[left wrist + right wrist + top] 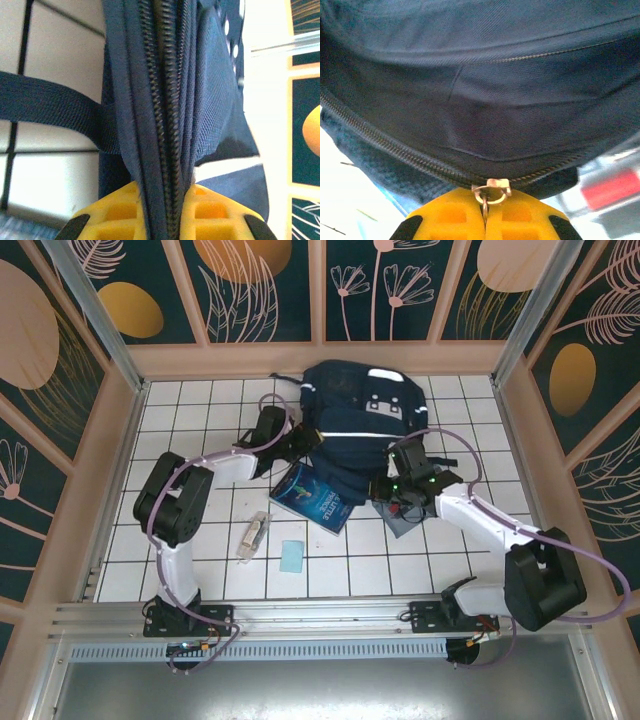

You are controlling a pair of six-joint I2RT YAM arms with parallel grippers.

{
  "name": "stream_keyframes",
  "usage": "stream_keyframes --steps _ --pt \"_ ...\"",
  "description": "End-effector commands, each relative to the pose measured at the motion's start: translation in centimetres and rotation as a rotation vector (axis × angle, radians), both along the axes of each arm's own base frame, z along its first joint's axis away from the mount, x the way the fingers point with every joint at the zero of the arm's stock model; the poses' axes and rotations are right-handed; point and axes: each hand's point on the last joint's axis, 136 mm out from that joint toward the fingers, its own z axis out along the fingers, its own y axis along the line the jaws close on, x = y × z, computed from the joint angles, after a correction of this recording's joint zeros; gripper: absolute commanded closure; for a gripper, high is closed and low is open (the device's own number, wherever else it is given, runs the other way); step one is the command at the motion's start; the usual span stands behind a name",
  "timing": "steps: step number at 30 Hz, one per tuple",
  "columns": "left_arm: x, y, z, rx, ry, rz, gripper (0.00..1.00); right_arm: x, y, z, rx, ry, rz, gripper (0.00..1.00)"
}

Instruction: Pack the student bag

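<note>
Left hand [162, 200] clamped on student bag [362, 405] zip seam [167, 100], seam running straight ahead; right hand [485, 210] pinching zipper pull [491, 190], track [395, 150] stretching off to its left.

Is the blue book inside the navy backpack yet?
Not yet: the blue book lies on the white tiles at the navy fabric backpack's near edge. Whether a corner is tucked in, cannot tell.

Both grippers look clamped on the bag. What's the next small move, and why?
Probably draw the right gripper a little along the zipper track, with the left gripper bracing. The right is shut on the zipper pull, the left pinches the student bag at its zipper seam, and the book is not yet packed.
</note>
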Motion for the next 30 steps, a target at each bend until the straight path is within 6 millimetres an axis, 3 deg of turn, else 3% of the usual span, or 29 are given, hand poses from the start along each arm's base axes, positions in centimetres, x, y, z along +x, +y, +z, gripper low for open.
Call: stream_keyframes --steps 1,3,5,10,13,15,18,21,27,30 --pt "5.6 0.9 4.9 -0.022 -0.204 0.107 0.91 1.3 5.1 3.3 0.249 -0.054 0.062 1.00" --pt "6.3 2.0 4.9 -0.015 -0.179 0.118 0.34 2.5 7.1 4.1 0.317 -0.077 0.103 1.00" --pt "6.2 4.2 4.6 0.016 -0.151 0.151 0.15 3.8 8.9 5.2 0.359 -0.113 0.145 1.00" --pt "2.8 10.0 4.6 0.091 -0.118 0.225 0.13 5.8 13.2 6.1 0.376 -0.189 0.249 1.00" --pt "0.0 11.4 5.5 0.082 -0.118 0.255 0.12 7.2 15.0 6.4 0.403 -0.192 0.285 1.00" --pt "-2.0 11.6 5.0 -0.004 -0.078 0.281 0.12 7.8 16.2 7.3 0.444 -0.196 0.318 1.00" --pt "-4.0 11.4 4.0 -0.183 -0.007 0.329 0.10 8.1 17.8 9.0 0.498 -0.216 0.359 1.00" --pt "-4.7 10.6 3.7 -0.286 0.031 0.346 0.10 7.9 18.6 9.7 0.509 -0.226 0.380 1.00" --pt "-3.3 6.4 4.6 -0.400 0.032 0.261 0.12 6.1 19.0 9.8 0.541 -0.187 0.400 1.00" --pt "-2.3 5.3 3.9 -0.434 0.034 0.267 0.24 5.1 18.8 9.6 0.550 -0.162 0.399 1.00"
